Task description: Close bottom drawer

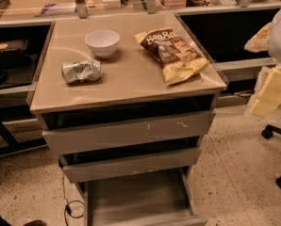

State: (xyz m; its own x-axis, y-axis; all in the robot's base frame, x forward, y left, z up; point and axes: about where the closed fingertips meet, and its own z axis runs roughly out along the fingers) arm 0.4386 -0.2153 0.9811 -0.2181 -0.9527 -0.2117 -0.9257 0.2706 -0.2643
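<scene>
The bottom drawer (136,199) is the lowest of three grey-brown drawers in a small cabinet. It stands pulled out toward me, a flat empty tray with low sides, its plain front (145,220) at the bottom edge of the camera view. The middle drawer front (131,165) and the top drawer front (128,132) with white scratch marks sit further in. My gripper (271,89) hangs at the right edge of the view, pale yellow, beside the cabinet well above top-drawer height and apart from it. It touches nothing.
On the cabinet top (131,84) lie a white bowl (102,42), a crushed can (81,71) and a chip bag (173,53). An office chair base (278,135) stands on the floor at right. A cable (67,206) lies at the lower left. Counters run behind.
</scene>
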